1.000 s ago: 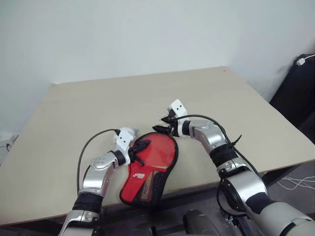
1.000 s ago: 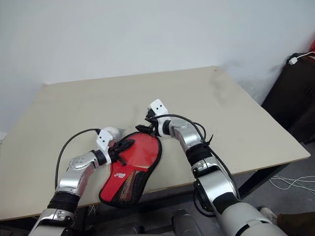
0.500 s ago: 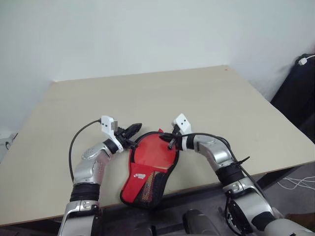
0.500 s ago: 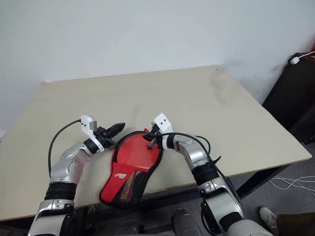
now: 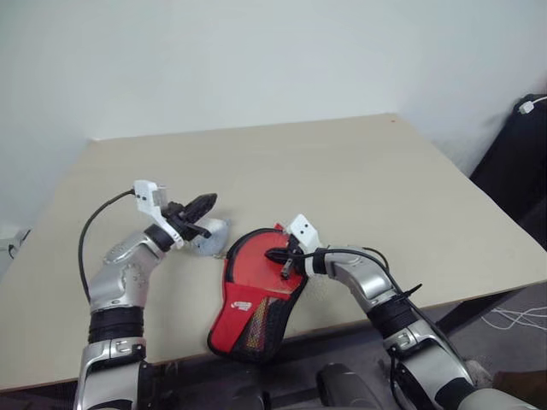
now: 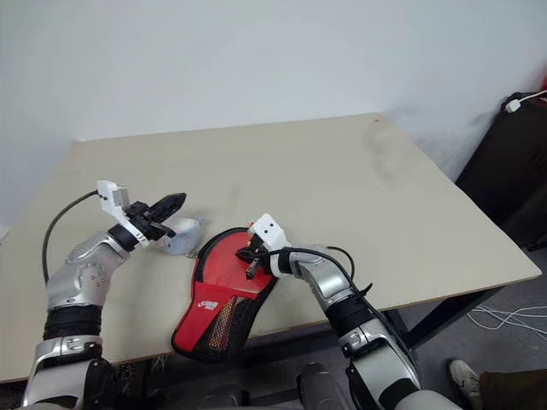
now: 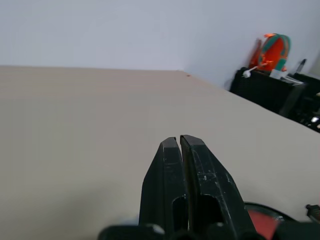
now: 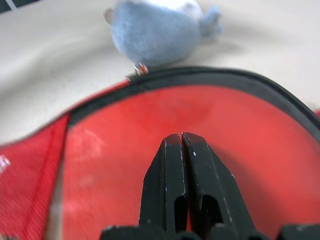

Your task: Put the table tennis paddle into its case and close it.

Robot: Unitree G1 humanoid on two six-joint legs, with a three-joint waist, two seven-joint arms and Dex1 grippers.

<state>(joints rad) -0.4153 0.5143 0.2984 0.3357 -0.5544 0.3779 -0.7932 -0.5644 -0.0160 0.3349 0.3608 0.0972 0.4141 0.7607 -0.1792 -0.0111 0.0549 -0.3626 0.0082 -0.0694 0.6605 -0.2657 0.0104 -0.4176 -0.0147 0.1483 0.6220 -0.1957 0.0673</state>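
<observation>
Case, red with a black mesh end, lies at the lower centre of the frame by the near edge of the table, its handle end hanging slightly over; the paddle sits inside, its red face showing through the open round end, black zip trim curving around it; right gripper rests over that red face with its two black fingers pressed together, holding nothing that can be made out. Judged from this, insertion is done and the closing step is in hand; the next move calls for finding the small metal zip pull at the rim and drawing it around. Left gripper, left of centre, hangs above the table, fingers likewise closed and empty. Fluffy bluish ball sits just beside the case's rim, close to the zip pull, and may crowd the pull. Farther right, a black cabinet with an orange-and-green bag on it stands beyond the table.
</observation>
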